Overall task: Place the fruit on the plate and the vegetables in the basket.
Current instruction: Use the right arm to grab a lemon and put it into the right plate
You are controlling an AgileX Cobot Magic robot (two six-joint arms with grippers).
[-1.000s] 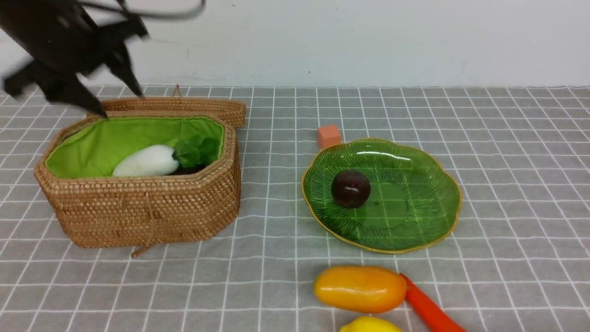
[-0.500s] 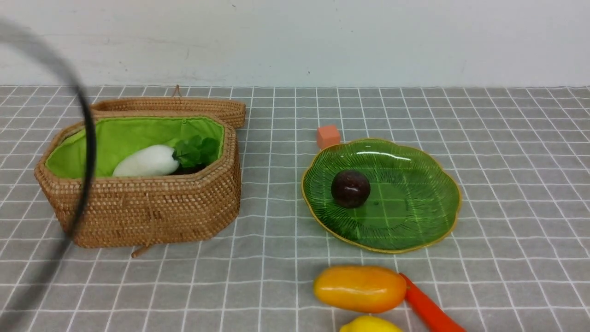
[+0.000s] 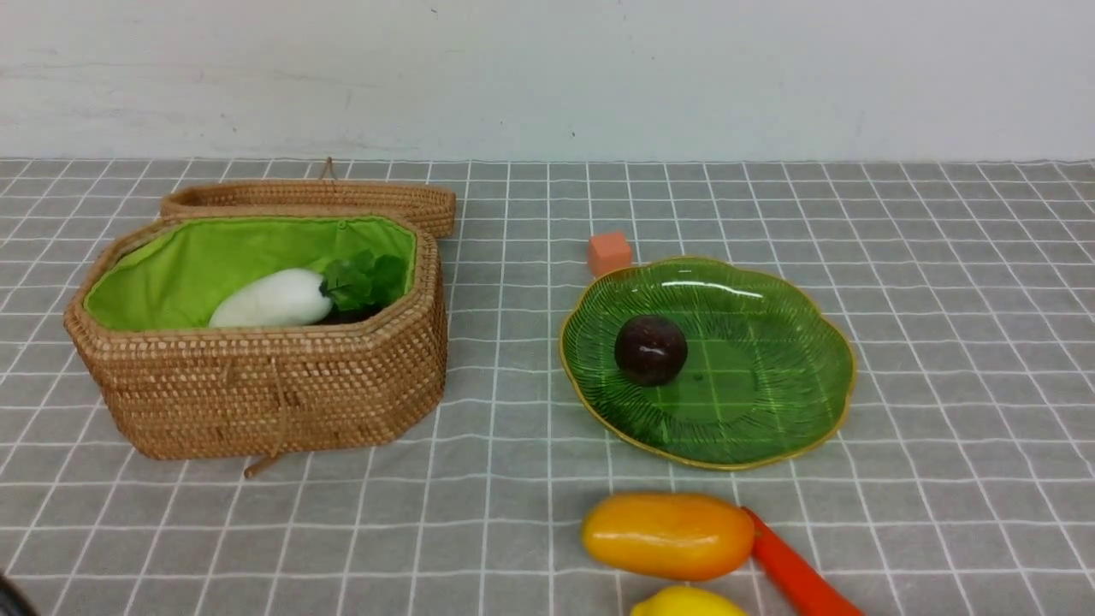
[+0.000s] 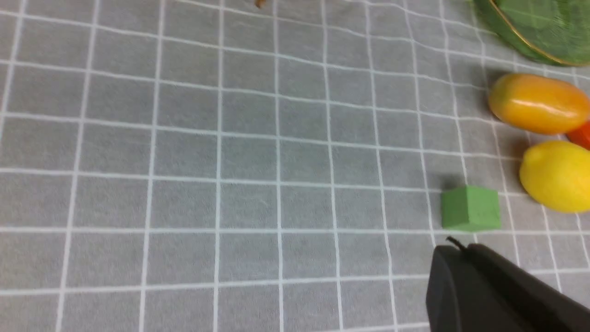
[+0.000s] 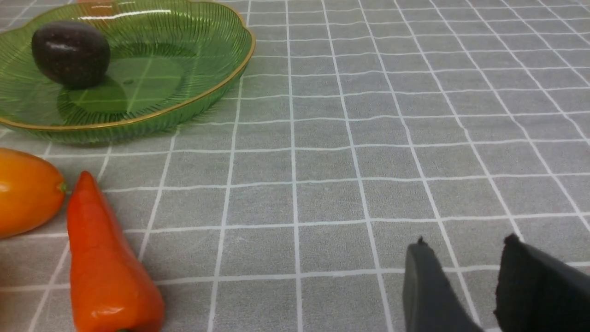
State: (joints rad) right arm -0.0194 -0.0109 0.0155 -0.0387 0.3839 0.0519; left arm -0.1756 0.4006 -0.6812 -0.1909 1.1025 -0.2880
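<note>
Although the radish (image 3: 272, 299) lies in the basket (image 3: 257, 402) and the dark ball (image 3: 650, 349) sits on the plate (image 3: 770, 411), the sorting looks only partway done. The mango (image 3: 667, 535), the lemon (image 3: 684, 603) and the carrot (image 3: 796, 569) lie close together on the cloth (image 3: 513, 428), near the plate's front edge. The left gripper (image 4: 454, 251) hangs over the cloth with its jaws together and empty, and the right gripper (image 5: 465, 242) hovers near the carrot with its jaws apart around nothing. The next move probably calls for straddling one loose piece, clamping it, and carrying it to its proper place.
</note>
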